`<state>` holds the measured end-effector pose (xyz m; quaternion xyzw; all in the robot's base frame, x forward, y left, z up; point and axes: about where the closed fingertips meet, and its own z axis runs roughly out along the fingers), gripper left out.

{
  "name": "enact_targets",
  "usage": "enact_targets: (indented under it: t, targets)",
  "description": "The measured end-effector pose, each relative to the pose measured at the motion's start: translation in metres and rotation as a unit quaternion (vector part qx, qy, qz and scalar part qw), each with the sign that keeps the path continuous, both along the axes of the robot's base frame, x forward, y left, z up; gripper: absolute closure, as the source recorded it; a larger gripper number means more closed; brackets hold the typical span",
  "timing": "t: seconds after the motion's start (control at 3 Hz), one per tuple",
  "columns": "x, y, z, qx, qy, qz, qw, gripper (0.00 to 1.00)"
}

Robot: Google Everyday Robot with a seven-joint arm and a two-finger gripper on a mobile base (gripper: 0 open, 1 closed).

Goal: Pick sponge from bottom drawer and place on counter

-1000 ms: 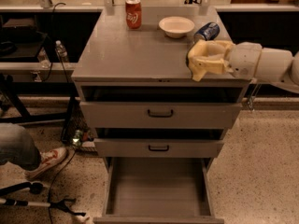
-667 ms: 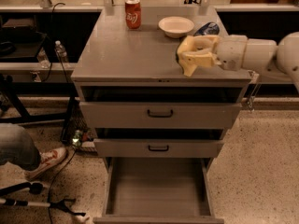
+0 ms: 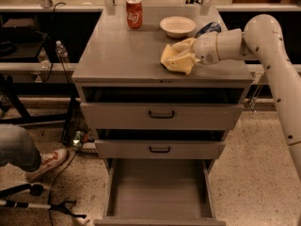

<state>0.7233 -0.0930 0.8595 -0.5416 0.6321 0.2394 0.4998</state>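
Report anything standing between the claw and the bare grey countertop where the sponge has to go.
Nothing visible does. The cream-yellow claw is right over a bare stretch of the flat grey countertop. The white bowl, red soda can and blue object stand farther back.

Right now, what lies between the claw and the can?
Only bare counter, seen in the camera view. The claw is over the counter's right front, the can stands at the back, and the bowl sits off that line.

Red soda can, white bowl
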Motion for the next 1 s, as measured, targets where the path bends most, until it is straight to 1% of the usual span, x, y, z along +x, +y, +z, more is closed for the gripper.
enact_targets:
  t: [0.33, 0.67, 1.0]
  targets:
    - [0.023, 0.021, -0.018, -0.026, 0.033, 0.022, 0.9989, 0.99]
    - [0.036, 0.031, -0.019, -0.025, 0.045, 0.029, 0.9983, 0.77]
    - [0.047, 0.034, -0.014, -0.005, 0.049, 0.026, 0.9984, 0.53]
